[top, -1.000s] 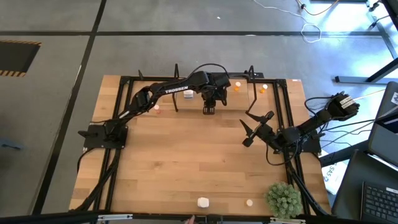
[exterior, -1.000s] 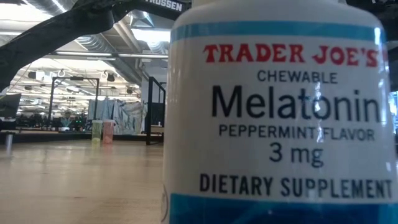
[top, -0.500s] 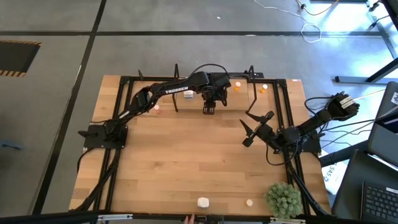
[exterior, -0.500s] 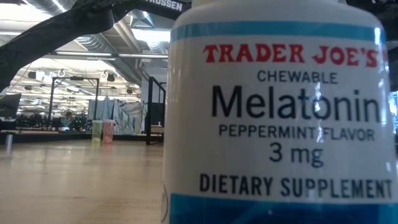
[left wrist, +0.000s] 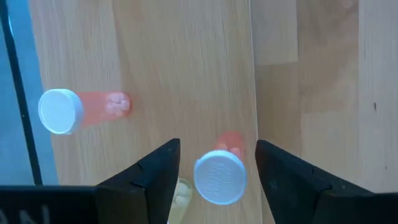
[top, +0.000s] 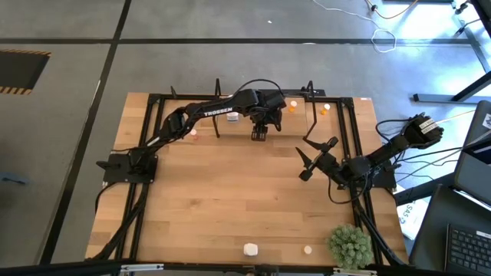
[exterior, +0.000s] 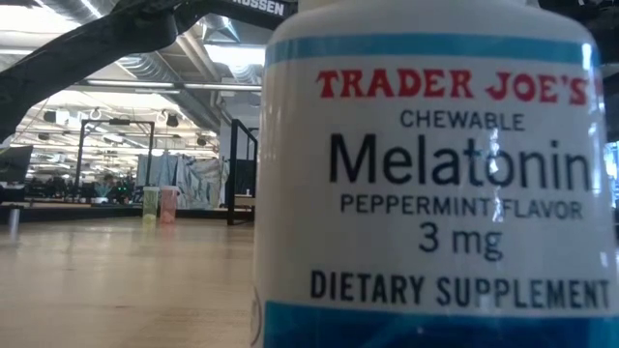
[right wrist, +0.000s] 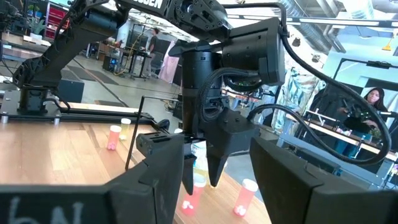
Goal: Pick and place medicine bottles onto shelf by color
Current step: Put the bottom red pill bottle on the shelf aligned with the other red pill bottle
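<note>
My left gripper points down at the table's far middle, between the shelf's thin black uprights. It is open. A small pink bottle with a white cap stands upright between its fingers, with a gap on each side. A second pink bottle stands farther along the pale shelf base. Two orange bottles stand at the far right. A white bottle and a cream one stand at the near edge. My right gripper waits open at the right, holding nothing.
The white bottle at the near edge fills most of the low view. A green bushy plant stands at the near right corner. A black frame runs round the tabletop. Bare wood lies across the table's middle.
</note>
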Available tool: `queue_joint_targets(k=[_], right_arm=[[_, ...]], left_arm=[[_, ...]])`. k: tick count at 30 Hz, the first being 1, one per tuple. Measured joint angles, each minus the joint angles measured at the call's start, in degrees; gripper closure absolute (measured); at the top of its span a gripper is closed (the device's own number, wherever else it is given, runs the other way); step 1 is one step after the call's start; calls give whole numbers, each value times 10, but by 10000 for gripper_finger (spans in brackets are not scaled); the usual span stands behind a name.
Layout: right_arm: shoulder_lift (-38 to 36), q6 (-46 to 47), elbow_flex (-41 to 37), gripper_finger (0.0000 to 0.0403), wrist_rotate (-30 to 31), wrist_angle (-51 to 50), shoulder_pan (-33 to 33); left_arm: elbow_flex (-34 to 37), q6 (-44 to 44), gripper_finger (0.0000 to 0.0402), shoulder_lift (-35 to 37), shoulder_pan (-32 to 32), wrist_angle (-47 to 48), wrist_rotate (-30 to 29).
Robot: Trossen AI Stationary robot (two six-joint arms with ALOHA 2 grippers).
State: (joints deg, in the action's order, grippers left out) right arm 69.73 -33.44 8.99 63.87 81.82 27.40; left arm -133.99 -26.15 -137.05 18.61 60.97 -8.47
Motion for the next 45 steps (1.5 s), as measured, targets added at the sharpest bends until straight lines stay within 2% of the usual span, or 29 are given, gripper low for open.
queue_joint_targets(k=[13, 18, 21, 26, 35, 45], right_arm=[[0, 0, 0, 215, 0, -3, 0], [0, 0, 0, 215, -4, -9, 0], [0, 0, 0, 215, -5, -13, 0], [0, 0, 0, 214, -5, -16, 0], [0, 0, 0, 214, -5, -23, 0], [0, 0, 0, 214, -5, -24, 0]], left_arm=[[-11, -30, 197, 29, -16, 10, -40], [-12, 6, 197, 48, -36, 56, -60], [-10, 49, 197, 54, -43, 126, -45], [15, 98, 198, 54, -40, 126, -35], [79, 110, 198, 54, -14, 35, 29], [114, 122, 198, 54, -6, 0, 65]])
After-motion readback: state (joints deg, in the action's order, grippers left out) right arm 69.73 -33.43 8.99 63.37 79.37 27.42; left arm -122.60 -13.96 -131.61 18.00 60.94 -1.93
